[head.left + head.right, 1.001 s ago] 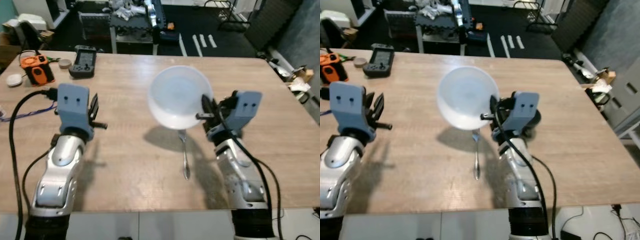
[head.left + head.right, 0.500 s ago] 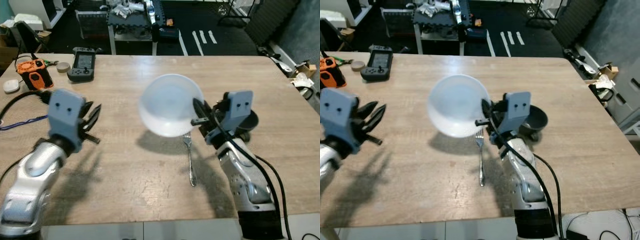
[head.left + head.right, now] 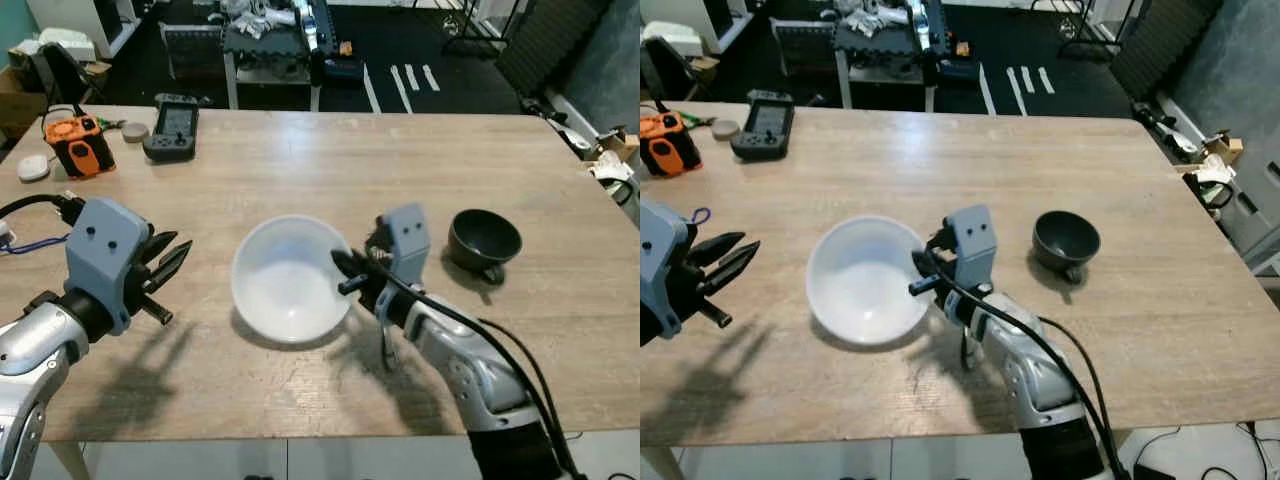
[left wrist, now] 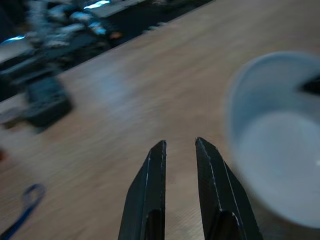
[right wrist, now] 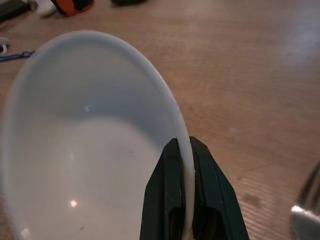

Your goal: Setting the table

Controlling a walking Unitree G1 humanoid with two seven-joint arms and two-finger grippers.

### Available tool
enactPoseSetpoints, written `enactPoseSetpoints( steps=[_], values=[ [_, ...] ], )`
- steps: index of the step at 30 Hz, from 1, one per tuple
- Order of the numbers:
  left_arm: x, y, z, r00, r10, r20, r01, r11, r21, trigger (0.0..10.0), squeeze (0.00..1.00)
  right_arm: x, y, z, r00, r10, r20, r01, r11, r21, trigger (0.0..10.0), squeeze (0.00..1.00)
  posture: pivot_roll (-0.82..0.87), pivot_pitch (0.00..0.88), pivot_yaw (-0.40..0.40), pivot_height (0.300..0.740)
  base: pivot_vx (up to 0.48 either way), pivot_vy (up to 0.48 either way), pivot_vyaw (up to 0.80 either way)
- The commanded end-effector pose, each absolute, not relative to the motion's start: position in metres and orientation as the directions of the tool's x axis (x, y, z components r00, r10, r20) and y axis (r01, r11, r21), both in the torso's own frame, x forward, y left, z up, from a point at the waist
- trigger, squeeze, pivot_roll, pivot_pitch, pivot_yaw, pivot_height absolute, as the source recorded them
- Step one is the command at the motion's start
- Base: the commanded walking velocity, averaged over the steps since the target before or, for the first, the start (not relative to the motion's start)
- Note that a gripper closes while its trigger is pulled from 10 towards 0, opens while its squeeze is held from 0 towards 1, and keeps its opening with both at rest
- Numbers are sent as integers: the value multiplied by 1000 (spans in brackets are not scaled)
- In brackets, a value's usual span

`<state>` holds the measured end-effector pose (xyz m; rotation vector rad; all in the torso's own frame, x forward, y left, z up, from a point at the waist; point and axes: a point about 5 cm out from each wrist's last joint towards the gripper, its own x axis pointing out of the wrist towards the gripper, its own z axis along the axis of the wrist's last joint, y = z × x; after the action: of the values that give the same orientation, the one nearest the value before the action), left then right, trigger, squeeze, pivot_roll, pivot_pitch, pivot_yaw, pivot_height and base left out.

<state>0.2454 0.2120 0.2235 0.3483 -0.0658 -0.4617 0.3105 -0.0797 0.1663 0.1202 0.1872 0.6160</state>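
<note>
Wooden table (image 3: 420, 150): white bowl (image 3: 290, 278) near middle, rim pinched by right gripper (image 3: 350, 275). Fork (image 3: 385, 345) under right arm, mostly hidden. Black cup (image 3: 484, 238) to right. Left gripper (image 3: 165, 275) well apart, fingers slightly parted, holding nothing. Handheld console (image 3: 172, 127), orange device (image 3: 78, 145) at far left.

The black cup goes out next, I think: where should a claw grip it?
Probably by the rim of the black cup, from above: it stands upright and open beside the right claw, which pinches the white bowl the same way.
</note>
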Motion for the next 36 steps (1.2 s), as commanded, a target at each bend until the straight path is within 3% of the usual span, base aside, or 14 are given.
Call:
enactPoseSetpoints(
  steps=[1,14,15,16,17,18,29,30,31,32,36],
  values=[
    [238,204,223,854,-519,-46,502,797,337,10000,0,311,-73,158,780,596,-190,-566,802,192,10000,0,61,99,19,740,0,0,0],
    [232,186,214,819,-570,-65,560,771,302,10000,0,326,-71,174,823,537,-187,-538,841,45,10000,20,62,101,15,740,0,0,0],
    [232,185,213,818,-572,-67,563,771,298,10000,0,327,-74,175,834,521,-182,-524,851,37,10000,396,61,101,16,740,0,0,0],
    [232,185,213,818,-572,-67,563,771,298,10000,0,327,-74,175,834,521,-182,-524,851,37,10000,396,61,101,16,740,0,0,0],
    [232,184,213,816,-575,-67,567,770,293,10000,0,328,-77,176,842,509,-178,-512,858,33,10000,651,60,100,18,740,0,0,0],
    [232,183,212,814,-577,-67,569,769,290,10000,0,330,-81,178,851,495,-174,-499,866,27,10000,1000,59,99,20,740,0,0,0],
    [235,181,212,811,-581,-65,573,768,287,10000,0,336,-104,192,913,398,-92,-397,917,27,10000,1000,56,93,26,740,0,0,0],
    [235,181,212,812,-580,-65,572,769,284,10000,0,337,-109,197,924,378,-62,-377,926,34,10000,541,59,93,26,740,0,0,0],
    [235,181,212,813,-579,-65,571,770,283,10000,0,337,-111,200,930,366,-43,-365,930,37,10000,541,59,93,26,740,0,0,0],
    [235,182,212,813,-578,-66,571,771,282,10000,0,337,-114,203,934,356,-26,-355,934,38,10000,0,59,93,26,740,0,0,0],
    [240,194,206,847,-520,-112,523,778,349,10000,0,337,-141,223,965,210,160,-231,964,132,10000,0,58,92,24,740,0,0,0]
  ],
)
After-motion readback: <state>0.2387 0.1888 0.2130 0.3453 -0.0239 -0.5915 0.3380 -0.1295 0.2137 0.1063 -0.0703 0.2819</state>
